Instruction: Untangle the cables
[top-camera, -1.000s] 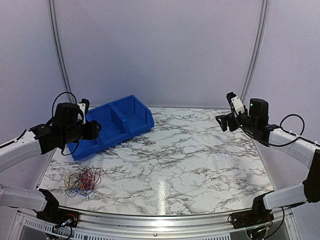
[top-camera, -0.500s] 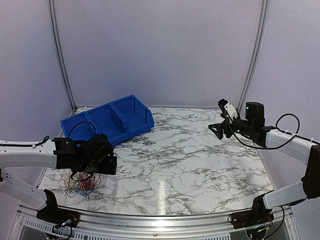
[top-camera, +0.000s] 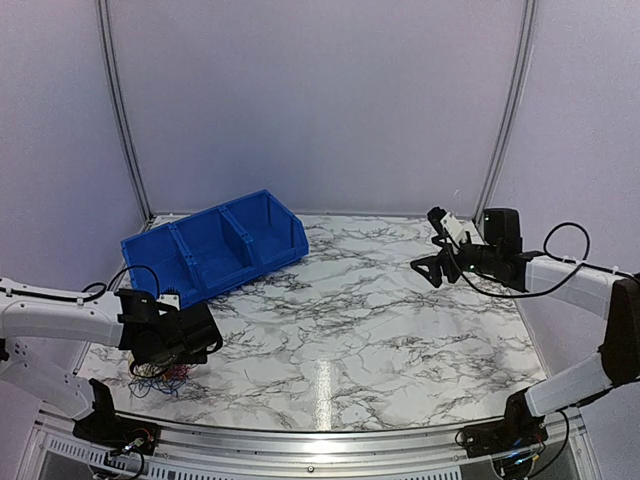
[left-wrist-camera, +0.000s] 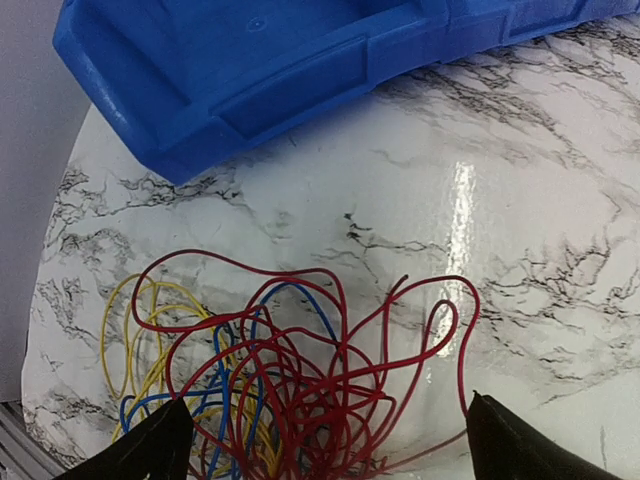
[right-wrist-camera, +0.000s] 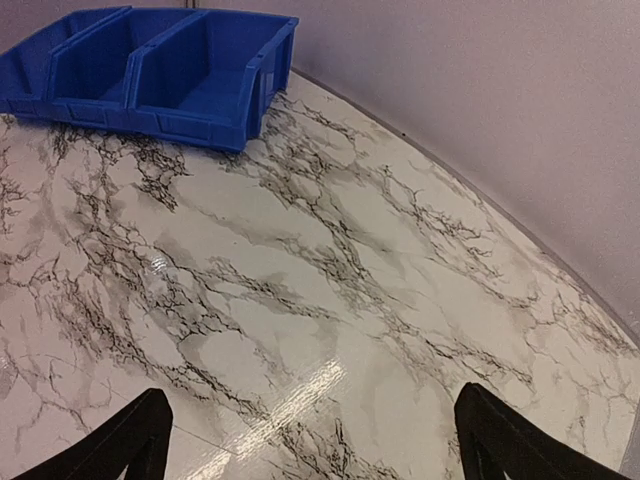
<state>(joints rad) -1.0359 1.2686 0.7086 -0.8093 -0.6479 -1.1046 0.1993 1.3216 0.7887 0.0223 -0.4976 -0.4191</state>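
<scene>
Left gripper (left-wrist-camera: 325, 445) is wide open and holds nothing. It hangs low over the bench, just in front of the left end of the blue bin (top-camera: 215, 250). Its two dark fingers (left-wrist-camera: 150, 450) stand far apart, one on each side of the cables. I cannot tell if they touch any wire. The right gripper (right-wrist-camera: 315, 435) is wide open too, and it has nothing in it. It is up in the air above the bench, far to the right of the bin.

The bench (top-camera: 380, 330) is the biggest thing. It is white like marble, with grey lines, and light shines off it. The bin sits on it at the back left. The bin is long and has three boxes in a row.

The cables (left-wrist-camera: 290, 390) are the smallest thing. They lie on the bench in front of the bin's left end, near it but not touching it. They are thin wires in red, blue and yellow, all looped over each other in one messy pile. The red loops spread the widest, and they reach closest to the bin.
</scene>
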